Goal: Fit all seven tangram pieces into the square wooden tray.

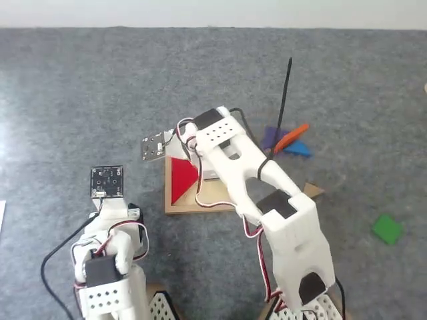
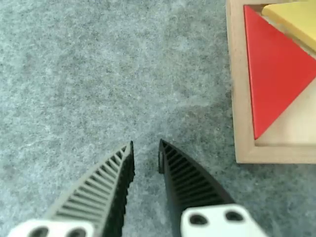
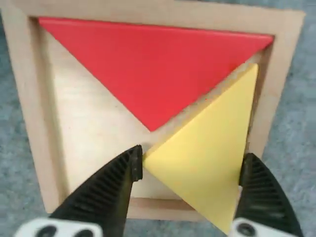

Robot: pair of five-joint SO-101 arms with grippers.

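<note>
The square wooden tray (image 3: 29,123) holds a large red triangle (image 3: 153,64) along one side. A large yellow triangle (image 3: 207,148) lies against the red one's slanted edge, one tip riding over the tray rim. My right gripper (image 3: 192,165) is shut on the yellow triangle, one finger at each side. In the high view the right arm (image 1: 247,173) reaches over the tray (image 1: 200,205) and hides most of it; the red triangle (image 1: 181,179) shows. My left gripper (image 2: 145,145) hovers over bare felt beside the tray (image 2: 237,98), slightly open, with nothing between its fingers.
Purple (image 1: 270,137), orange (image 1: 291,138) and blue (image 1: 298,148) pieces lie in a cluster on the grey felt beyond the tray to the right. A green square (image 1: 387,228) lies alone at the far right. A thin black cable sticks up from my right arm.
</note>
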